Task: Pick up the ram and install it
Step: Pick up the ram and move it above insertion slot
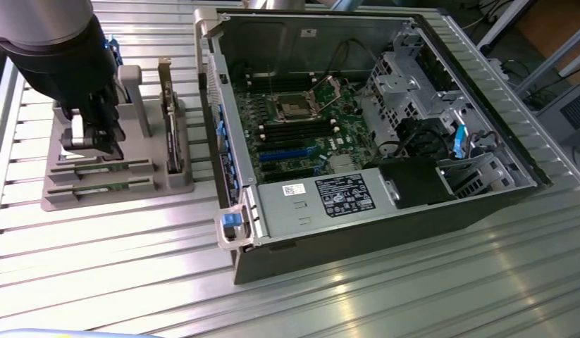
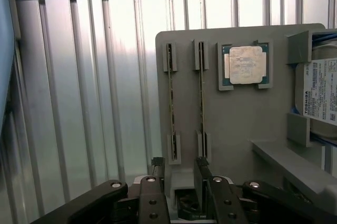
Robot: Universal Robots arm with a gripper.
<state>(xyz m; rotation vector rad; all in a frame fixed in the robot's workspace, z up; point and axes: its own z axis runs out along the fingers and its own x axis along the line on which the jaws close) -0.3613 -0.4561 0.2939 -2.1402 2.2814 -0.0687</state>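
Exterior view: a ribbed metal table [image 1: 101, 282] carries an open computer case [image 1: 299, 246], with its motherboard showing inside. A metal box in the case bears a dark label and a small white one (the print on both is too small to read). Towards the exterior view's left stands a gray tray [image 1: 111, 193], and the robot arm [image 1: 55, 42] comes down over it.

In the wrist view, a hard drive [image 2: 321, 92] lies at one end of the tray. Its white label reads "TOSHIBA", and the finer lines under it cannot be made out.

The pincer [image 2: 180, 170] is released, with its two fingers spread and nothing between them. In the exterior view it hangs above the tray.

The ram [image 2: 170, 100] stands on edge in slotted holders near the tray's edge. It runs straight away from the pincer, roughly in line with the gap between the fingers, and its near end is close to the fingertips [image 2: 158, 165] but clear of them. In the exterior view it stands on the near side of the pincer. A second stick [image 2: 200, 97] stands parallel just beside it, in line with the other finger.

A square processor chip [image 2: 245, 65] sits in its own recess beyond the sticks. The marks on its silver lid are faint and unreadable.
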